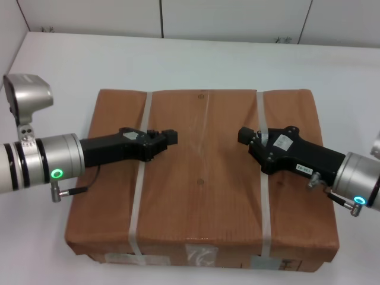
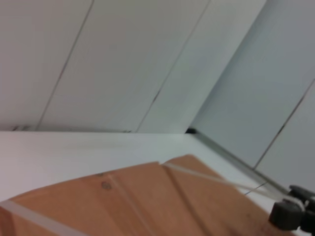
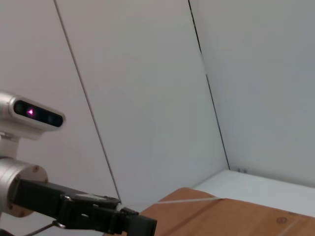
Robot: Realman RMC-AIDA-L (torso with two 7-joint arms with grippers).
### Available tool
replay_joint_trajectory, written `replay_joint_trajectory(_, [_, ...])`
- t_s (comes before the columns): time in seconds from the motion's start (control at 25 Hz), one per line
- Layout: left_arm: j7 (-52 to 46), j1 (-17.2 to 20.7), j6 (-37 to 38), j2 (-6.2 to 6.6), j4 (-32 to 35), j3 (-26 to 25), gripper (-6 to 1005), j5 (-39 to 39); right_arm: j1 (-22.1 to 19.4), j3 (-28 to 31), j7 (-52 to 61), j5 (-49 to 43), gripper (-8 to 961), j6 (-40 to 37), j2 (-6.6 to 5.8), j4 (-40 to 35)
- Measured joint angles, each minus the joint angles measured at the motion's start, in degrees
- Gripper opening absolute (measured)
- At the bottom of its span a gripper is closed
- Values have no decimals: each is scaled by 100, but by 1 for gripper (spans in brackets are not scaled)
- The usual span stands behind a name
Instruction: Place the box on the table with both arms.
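Note:
The brown cardboard box lies flat on the white table. Two whitish straps cross its top and labels show on its near side. My left gripper is shut on the left strap, just above the left half of the box top, pointing right. My right gripper is shut on the right strap above the right half, pointing left. The two tips face each other with a gap over the box's taped middle seam. The left wrist view shows the box top and the right gripper's tip. The right wrist view shows the left gripper.
White wall panels rise behind the table's far edge and along its left side. Bare tabletop lies beyond the box and on both sides of it. The box's near edge is close to the table's front.

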Motion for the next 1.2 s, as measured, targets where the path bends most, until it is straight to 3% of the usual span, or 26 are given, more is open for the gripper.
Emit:
replay_joint_trajectory(0.16, [105,-14,-418,-80,17,7,71,17,124,-15,-63,-30,25,427,0,157])
replay_joint_trajectory(0.44, [222,-18,-947,-112,67,8,71,29,419,-20,-102,-130,26,1337,1,552])
replay_joint_trajectory(1.2, [289,-19,-1536,-148,242,8,73,175,590,21,156,-188,28,2345,0,817])
